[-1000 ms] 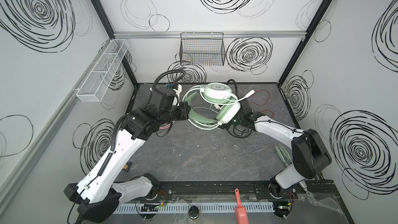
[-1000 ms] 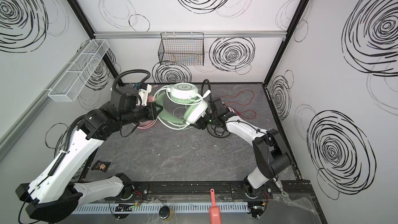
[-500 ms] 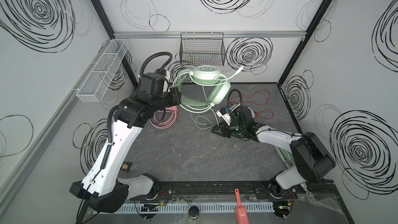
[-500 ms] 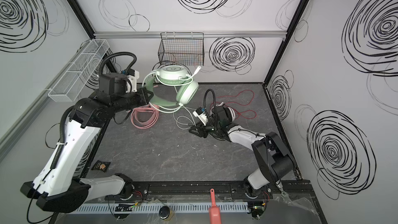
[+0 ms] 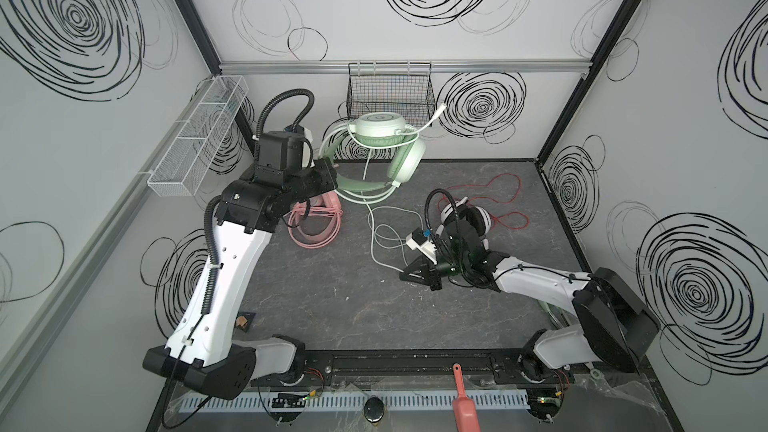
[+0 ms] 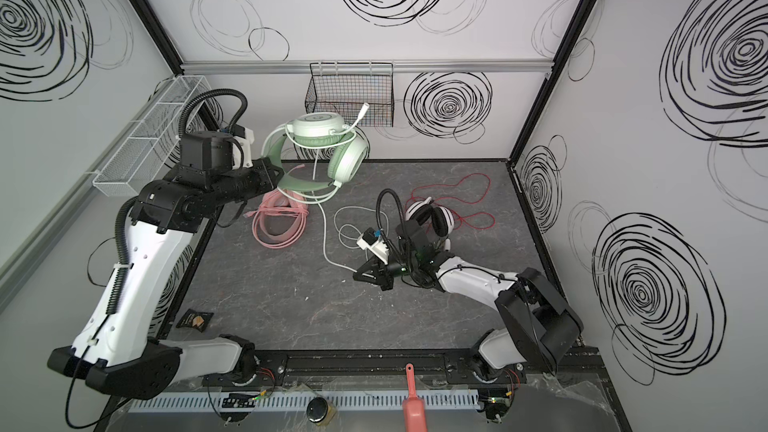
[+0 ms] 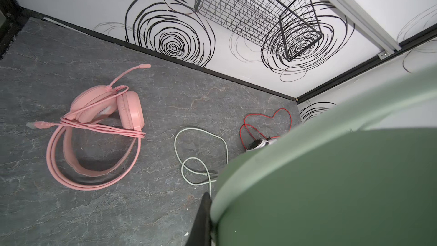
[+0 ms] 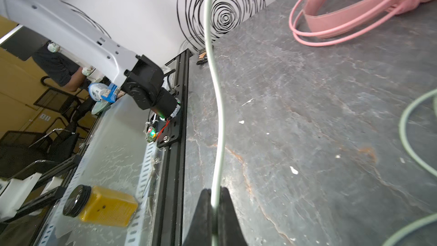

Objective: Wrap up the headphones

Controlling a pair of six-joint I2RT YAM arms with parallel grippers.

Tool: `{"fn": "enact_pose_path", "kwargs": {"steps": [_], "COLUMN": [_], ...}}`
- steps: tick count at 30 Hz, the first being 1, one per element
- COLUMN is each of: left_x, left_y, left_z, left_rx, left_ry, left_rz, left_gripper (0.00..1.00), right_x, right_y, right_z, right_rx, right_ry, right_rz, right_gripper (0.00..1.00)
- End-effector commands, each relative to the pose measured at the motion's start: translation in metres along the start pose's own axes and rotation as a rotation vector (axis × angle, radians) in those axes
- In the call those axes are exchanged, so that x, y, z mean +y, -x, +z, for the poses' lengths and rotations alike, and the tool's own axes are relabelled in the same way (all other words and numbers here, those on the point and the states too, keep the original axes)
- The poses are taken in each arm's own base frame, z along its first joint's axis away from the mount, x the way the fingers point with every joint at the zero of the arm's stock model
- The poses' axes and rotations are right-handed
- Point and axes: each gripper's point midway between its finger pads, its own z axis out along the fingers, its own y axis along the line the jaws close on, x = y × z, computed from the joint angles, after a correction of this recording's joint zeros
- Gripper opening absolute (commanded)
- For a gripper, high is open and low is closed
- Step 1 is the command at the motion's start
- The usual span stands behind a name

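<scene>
Right wrist view: right gripper (image 8: 214, 199) pinches cable (image 8: 216, 91) above grey tabletop (image 8: 307, 114); overhead views: left gripper (image 5: 331, 171) clamps mint headset (image 5: 380, 128).

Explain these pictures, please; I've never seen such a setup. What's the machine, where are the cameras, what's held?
Two robot arms work over a dark table. Two pictures look down from overhead; two come from cameras on the arms' wrists. The left claw is shut on the headband of the mint-green headset, holding it in the air. The right claw pinches that headset's pale green cable near the table. The pink headset, cable looped around it, and the white-and-black headset lie on the table.
</scene>
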Motion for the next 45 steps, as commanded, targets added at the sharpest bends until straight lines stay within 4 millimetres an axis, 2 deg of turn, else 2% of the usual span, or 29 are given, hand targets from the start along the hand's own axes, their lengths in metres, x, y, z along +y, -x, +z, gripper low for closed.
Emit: {"fn": "enact_pose_path", "kwargs": {"steps": [1, 7, 13, 16, 24, 29, 33, 36, 39, 45], "left_x": [-0.006, 0.038, 0.061, 0.075, 0.107, 0.129, 0.137, 0.136, 0.133, 0.141], "left_y": [0.028, 0.038, 0.049, 0.056, 0.069, 0.068, 0.067, 0.064, 0.057, 0.025], "left_z": [-0.01, -0.005, -0.007, -0.007, -0.012, -0.02, -0.022, -0.022, -0.021, -0.005], "left_rx": [-0.117, -0.181, -0.216, -0.239, -0.299, -0.36, -0.377, -0.381, -0.38, -0.312], "left_ry": [-0.021, 0.211, 0.293, 0.333, 0.496, 0.623, 0.676, 0.706, 0.727, 0.776], "left_rz": [0.006, 0.015, 0.004, -0.01, -0.011, -0.03, -0.027, -0.006, 0.026, 0.087], "left_gripper": [0.0, 0.0, 0.0, 0.0, 0.0, 0.0, 0.0, 0.0, 0.0, 0.0], "right_x": [0.021, 0.039, 0.045, 0.053, 0.075, 0.074, 0.076, 0.079, 0.079, 0.094], "right_y": [0.0, 0.0, -0.016, -0.021, -0.016, -0.02, -0.017, -0.003, 0.017, 0.08], "right_z": [-0.003, -0.019, -0.042, -0.046, -0.04, -0.043, -0.046, -0.053, -0.069, -0.101], "right_rx": [0.027, 0.115, 0.233, 0.245, 0.274, 0.329, 0.35, 0.326, 0.308, 0.261], "right_ry": [-0.037, -0.313, -0.535, -0.57, -0.597, -0.669, -0.722, -0.778, -0.891, -1.054], "right_rz": [-0.034, -0.143, -0.177, -0.192, -0.234, -0.26, -0.28, -0.297, -0.333, -0.494], "right_gripper": [0.0, 0.0, 0.0, 0.0, 0.0, 0.0, 0.0, 0.0, 0.0, 0.0]}}
